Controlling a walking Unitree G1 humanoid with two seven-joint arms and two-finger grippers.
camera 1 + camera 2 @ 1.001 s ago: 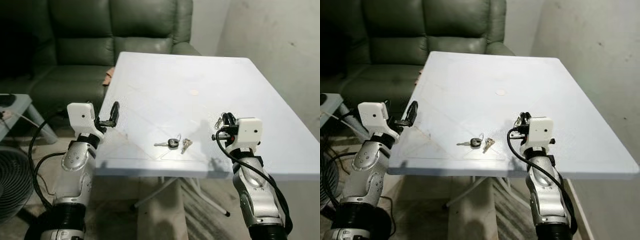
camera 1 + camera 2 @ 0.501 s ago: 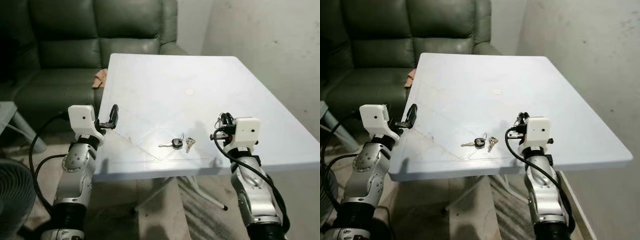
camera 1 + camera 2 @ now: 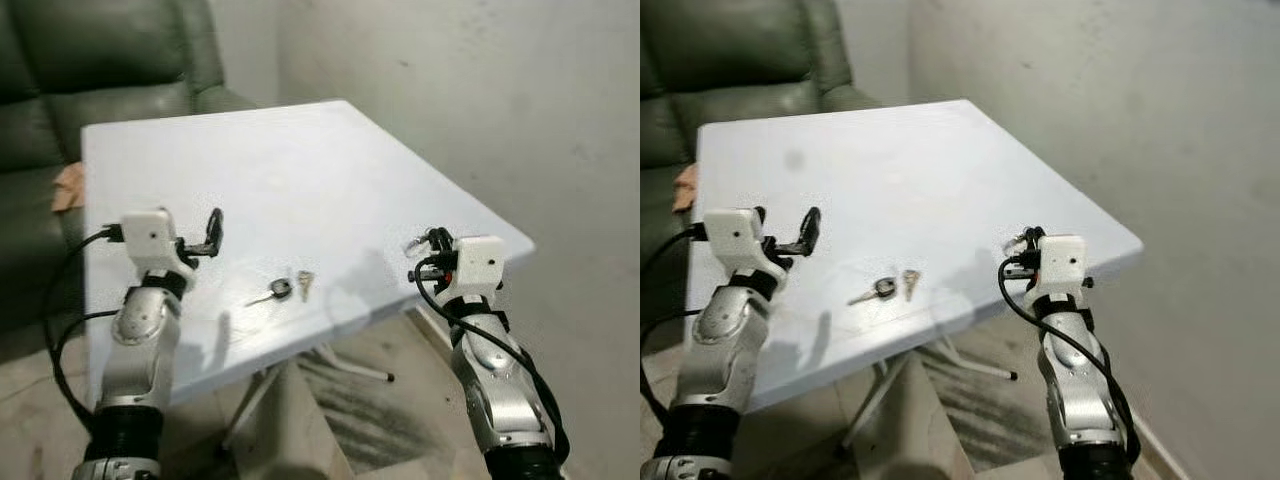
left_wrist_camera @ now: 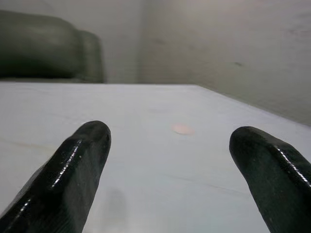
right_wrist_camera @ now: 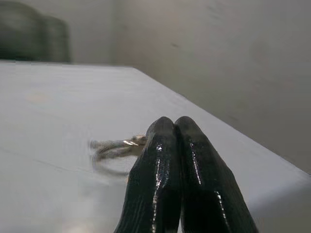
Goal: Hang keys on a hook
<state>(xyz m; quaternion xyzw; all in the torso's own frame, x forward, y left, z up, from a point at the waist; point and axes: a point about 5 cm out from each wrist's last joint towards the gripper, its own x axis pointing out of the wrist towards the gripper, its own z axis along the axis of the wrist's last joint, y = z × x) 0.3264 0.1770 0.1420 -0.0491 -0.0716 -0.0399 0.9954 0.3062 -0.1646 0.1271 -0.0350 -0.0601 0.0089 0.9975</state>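
While the camera has swung right, right hand (image 5: 175,145) stays clenched on key ring (image 5: 114,148); left hand (image 4: 170,160) open.

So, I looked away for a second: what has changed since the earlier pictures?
The camera swung toward the wall, so the table looks skewed. Nothing on it moved: the keys lie between the arms. The right end effector stays shut on a key ring; the left end effector stays open.

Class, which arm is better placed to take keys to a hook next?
Right. The right gripper is shut on a key ring; the left gripper is open and empty, short of the keys on the table.
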